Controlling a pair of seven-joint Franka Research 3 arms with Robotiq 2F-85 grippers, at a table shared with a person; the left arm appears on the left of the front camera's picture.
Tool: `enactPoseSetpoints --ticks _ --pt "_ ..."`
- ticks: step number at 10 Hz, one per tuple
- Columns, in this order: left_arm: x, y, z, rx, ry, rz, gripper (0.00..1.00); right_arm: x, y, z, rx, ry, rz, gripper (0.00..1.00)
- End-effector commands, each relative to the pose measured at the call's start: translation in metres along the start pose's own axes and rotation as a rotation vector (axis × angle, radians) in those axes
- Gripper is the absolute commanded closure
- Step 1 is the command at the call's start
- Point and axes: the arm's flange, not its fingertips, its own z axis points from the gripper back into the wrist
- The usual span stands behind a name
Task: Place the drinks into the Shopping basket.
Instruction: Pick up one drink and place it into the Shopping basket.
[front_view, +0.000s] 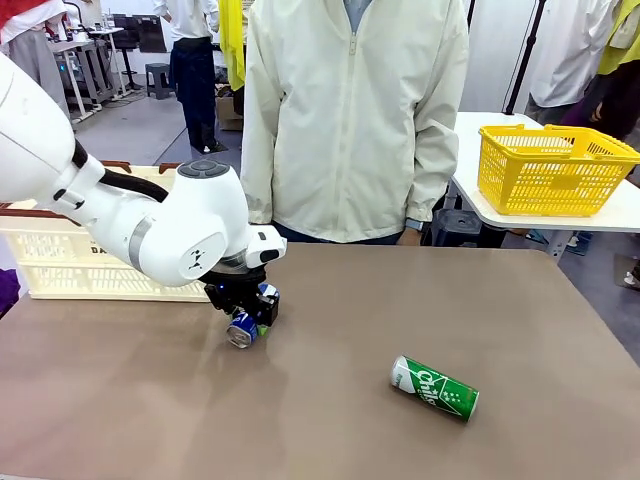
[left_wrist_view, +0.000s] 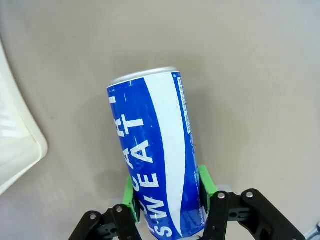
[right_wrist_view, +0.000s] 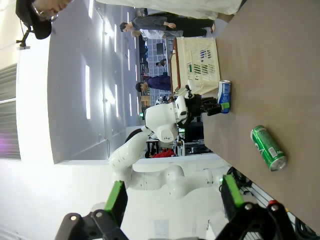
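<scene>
At left of table (front_view: 400, 290), just before one Shopping basket (front_view: 60, 262): left arm (front_view: 150, 235) bent low, left gripper (front_view: 246, 318) pointing down, clamped across one blue can (front_view: 242, 328) lying flat, long axis near-to-far, silver end toward the viewer. Mid-right, well apart: one green can (front_view: 434, 388) on its side, long axis roughly left-right. Farthest right: right gripper (right_wrist_view: 172, 200), pads spread wide, nothing between.

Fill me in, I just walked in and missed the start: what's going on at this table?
The left gripper has its fingers closed on the blue can, low at the table just in front of the cream Shopping basket. The green can lies on its side farther right, untouched. The right gripper hangs open, holding nothing. A person stands at the far edge, handling nothing.
</scene>
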Motion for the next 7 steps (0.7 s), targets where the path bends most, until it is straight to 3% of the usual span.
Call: enactPoseSetpoints --ticks 1,3,5,6,7 --pt "-0.005 0.004 0.063 -0.16 -0.023 -0.088 1.0 -0.001 0.003 0.001 0.001 0.007 -0.004 0.0" --pt "-0.012 0.025 0.147 -0.278 -0.122 -0.087 1.0 -0.001 0.003 0.001 0.001 0.007 -0.004 0.0" --pt "-0.007 0.073 0.243 -0.396 -0.303 0.049 1.0 -0.001 0.003 0.001 0.001 0.007 -0.004 0.0" --pt "0.001 0.102 0.28 -0.414 -0.313 0.128 1.0 -0.001 0.003 0.001 0.001 0.007 -0.004 0.0" --pt "0.016 0.14 0.308 -0.345 -0.423 0.225 1.0 -0.001 0.003 0.001 0.001 0.007 -0.004 0.0"
